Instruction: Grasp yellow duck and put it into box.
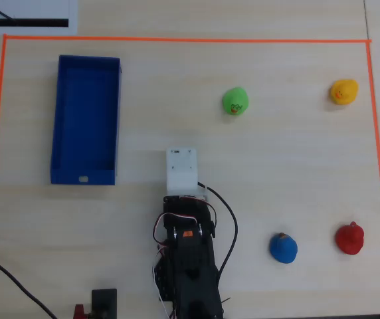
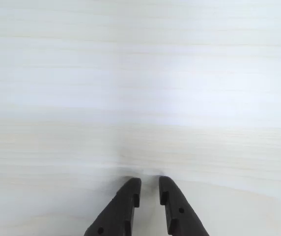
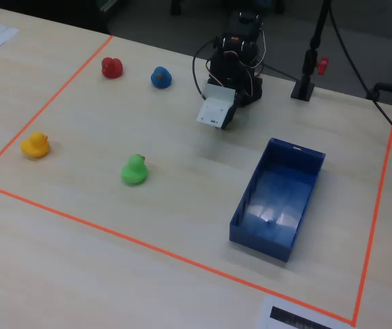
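Waiting at start: yellow duck [image 1: 343, 92] sits untouched, well apart from box [image 1: 85, 119], w/ green duck [image 1: 235, 101] between. Tool [image 2: 150, 185] nearly closed, empty; whole job left.

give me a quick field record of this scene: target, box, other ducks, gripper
target: yellow duck, far right corner in the overhead view, untouched
box: blue box, left side, empty
other ducks: green duck, blue duck, red duck
gripper: gripper over bare table, fingers nearly closed, holding nothing
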You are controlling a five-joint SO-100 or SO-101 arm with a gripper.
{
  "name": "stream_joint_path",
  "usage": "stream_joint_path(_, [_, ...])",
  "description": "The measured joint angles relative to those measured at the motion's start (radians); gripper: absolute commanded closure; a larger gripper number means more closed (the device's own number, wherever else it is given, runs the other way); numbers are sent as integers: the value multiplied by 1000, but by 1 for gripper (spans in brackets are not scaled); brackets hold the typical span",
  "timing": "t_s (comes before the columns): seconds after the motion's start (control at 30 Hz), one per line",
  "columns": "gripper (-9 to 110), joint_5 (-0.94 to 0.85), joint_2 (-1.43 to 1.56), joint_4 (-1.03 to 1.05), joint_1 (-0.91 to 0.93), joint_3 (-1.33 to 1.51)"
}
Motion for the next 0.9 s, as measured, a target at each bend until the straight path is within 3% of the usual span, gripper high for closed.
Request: stream_joint_path(0.9, [101,0,0,0,0,0])
